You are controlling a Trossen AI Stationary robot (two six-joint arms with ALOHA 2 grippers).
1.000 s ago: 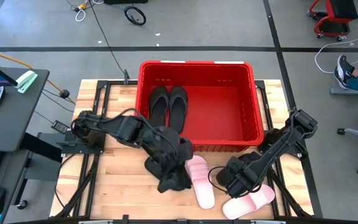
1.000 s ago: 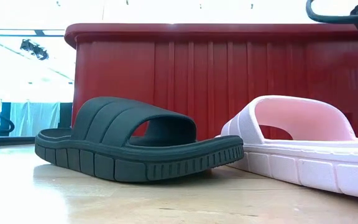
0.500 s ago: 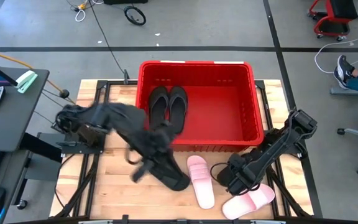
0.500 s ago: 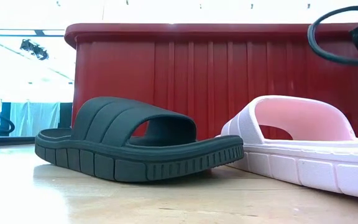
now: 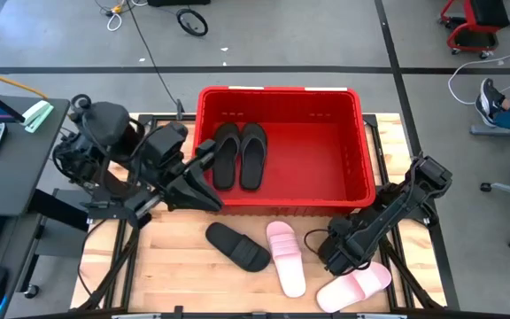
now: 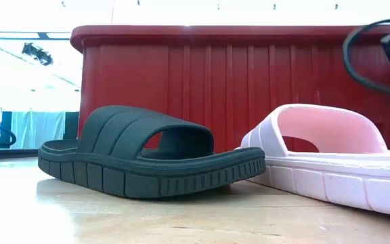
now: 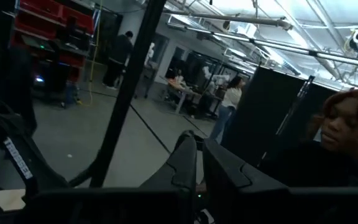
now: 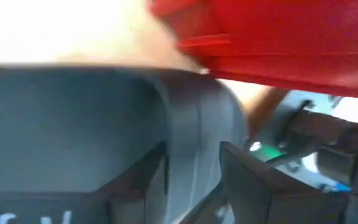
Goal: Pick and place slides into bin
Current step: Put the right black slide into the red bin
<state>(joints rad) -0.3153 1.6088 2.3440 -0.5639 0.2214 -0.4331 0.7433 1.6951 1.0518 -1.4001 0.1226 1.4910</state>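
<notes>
**A:** Your left gripper's (image 5: 204,152) fingers (image 7: 187,155) were pressed together on nothing. That arm was raised beside the bin's left front corner, and its wrist camera looked out into the room. The right gripper's (image 5: 336,255) fingers (image 8: 248,180) stood apart, low over the table's (image 5: 166,261) front right part.

**B:** And the bin?

**A:** Your red bin (image 5: 281,92) sat at the far middle of the table. In the low view its ribbed front wall (image 6: 249,74) rose behind everything else. Two black flip-flops (image 5: 240,156) lay side by side in its left half, soles down. The rest of its floor was bare red.

**B:** What lay outside it?

**A:** You had four slides in front of the bin. One black slide (image 5: 237,246) lay at an angle near the front wall's left end. One pink slide (image 5: 286,257) lay just beside it to the right, lengthwise toward the front edge. The low view showed the same two, black (image 6: 147,159) and pink (image 6: 323,159), close together and both upright. The second pink slide (image 5: 354,285) lay near the front right corner, and your right gripper was between the two pink ones, at the second black slide.
</notes>
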